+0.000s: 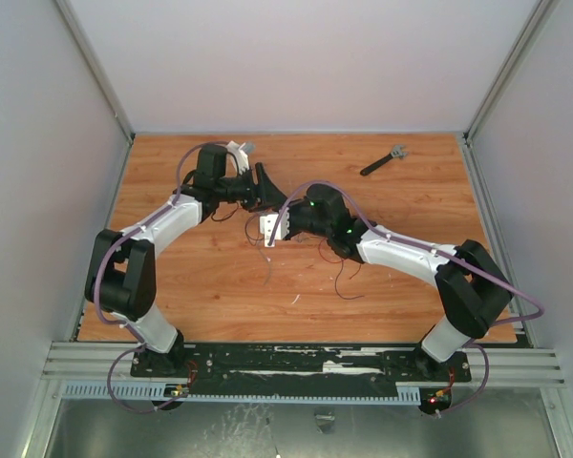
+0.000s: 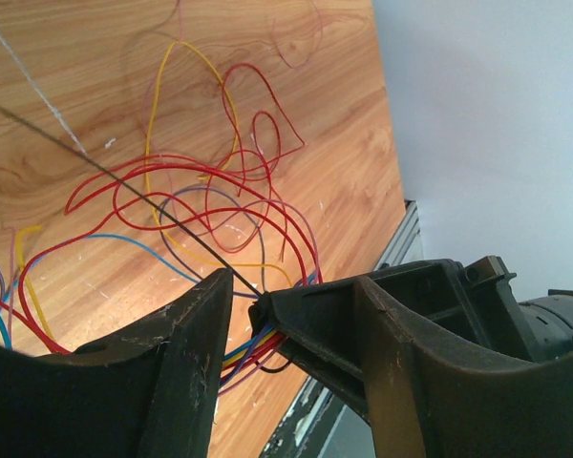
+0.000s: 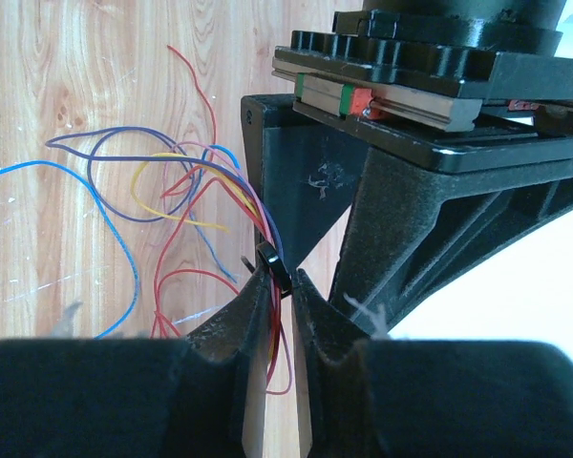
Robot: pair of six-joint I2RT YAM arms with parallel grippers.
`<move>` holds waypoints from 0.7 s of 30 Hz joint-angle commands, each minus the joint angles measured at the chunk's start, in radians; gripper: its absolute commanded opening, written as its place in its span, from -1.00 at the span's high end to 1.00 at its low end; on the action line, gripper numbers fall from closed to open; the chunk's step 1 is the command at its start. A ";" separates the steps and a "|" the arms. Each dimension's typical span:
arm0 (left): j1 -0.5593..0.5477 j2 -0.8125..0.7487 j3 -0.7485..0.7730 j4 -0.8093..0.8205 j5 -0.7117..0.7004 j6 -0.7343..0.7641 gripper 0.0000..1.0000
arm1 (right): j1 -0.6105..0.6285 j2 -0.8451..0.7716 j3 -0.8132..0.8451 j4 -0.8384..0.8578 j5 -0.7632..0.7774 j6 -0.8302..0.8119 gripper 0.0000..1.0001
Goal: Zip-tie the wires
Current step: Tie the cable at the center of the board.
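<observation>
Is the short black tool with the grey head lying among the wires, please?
No, the tool lies alone at the far right of the table, well away from the wires near the middle.

Soft even light, bright, no hard glare.
Top view sharp; faint shadows on table. Rt wrist view: right gripper over table blurred nr lens, v. dark; table grain sharp.

Wooden table: black tool far right; wires looping across middle; white scrap nearer.
</observation>
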 commanded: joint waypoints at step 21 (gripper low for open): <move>-0.018 -0.034 -0.025 -0.052 0.016 0.002 -0.17 | 0.011 -0.046 -0.010 0.092 0.012 -0.047 0.72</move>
